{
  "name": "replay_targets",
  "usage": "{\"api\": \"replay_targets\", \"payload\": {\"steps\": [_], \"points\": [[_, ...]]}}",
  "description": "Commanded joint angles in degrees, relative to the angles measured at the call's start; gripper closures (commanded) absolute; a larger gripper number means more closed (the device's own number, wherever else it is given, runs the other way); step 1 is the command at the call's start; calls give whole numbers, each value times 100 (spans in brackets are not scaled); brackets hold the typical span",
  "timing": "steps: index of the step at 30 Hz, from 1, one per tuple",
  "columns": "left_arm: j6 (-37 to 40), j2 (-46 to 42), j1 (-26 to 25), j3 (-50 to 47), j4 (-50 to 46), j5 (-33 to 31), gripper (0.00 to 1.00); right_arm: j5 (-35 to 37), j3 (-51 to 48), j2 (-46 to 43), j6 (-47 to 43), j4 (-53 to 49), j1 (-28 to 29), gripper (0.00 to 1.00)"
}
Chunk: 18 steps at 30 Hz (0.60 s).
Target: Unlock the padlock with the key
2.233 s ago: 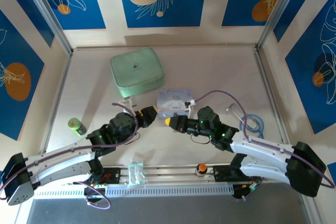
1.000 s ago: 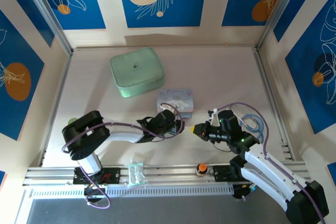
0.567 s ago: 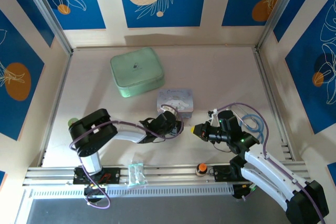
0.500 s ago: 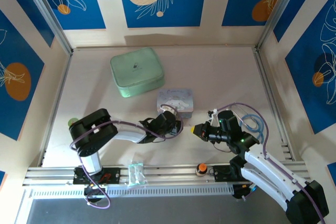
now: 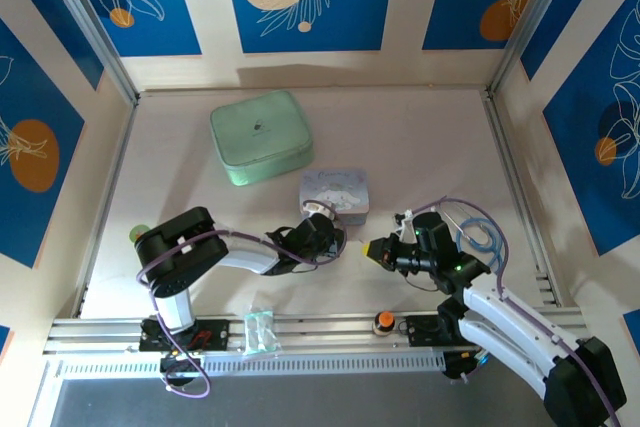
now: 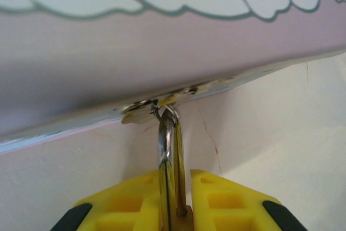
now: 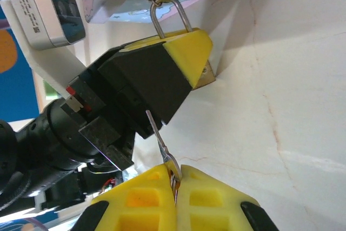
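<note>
The right end effector (image 7: 174, 185) is pinching the key (image 7: 158, 136) tight, and the thin blade is poking out toward 11 o'clock in its wrist view. Just past it, at 9 o'clock in the top view, the left end effector (image 5: 337, 244) is squeezing the padlock (image 7: 207, 77) between its yellow fingers. The padlock's shackle (image 6: 170, 144) is hooking into the clasp of the tin (image 6: 162, 36), which is sitting farther off at 12 o'clock. I cannot see the keyhole. I think the key is needing to line up with it first, then go in slowly and straight while the padlock is being held steady.
</note>
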Motion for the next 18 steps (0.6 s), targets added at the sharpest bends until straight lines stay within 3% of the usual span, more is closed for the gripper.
{"api": "replay_targets", "payload": {"steps": [1,3,8,13,18], "points": [[-550,-128,-50,-20,-82,-65,93,-641,-443,309,676,1304,-109,100],[-979,-202,-51,-111,135,-131,98,-971,-549,600,925,1823,-216,100],[-2120,-224,-33,-466,1200,-252,100,-1585,-493,1152,1247,2459,-436,100],[-2547,-288,-42,-531,1575,-524,100,-2451,-572,1893,1368,3134,-979,100],[-3025,-282,-37,-597,1997,-754,100,-2750,-444,2112,1315,3048,-1055,100]]}}
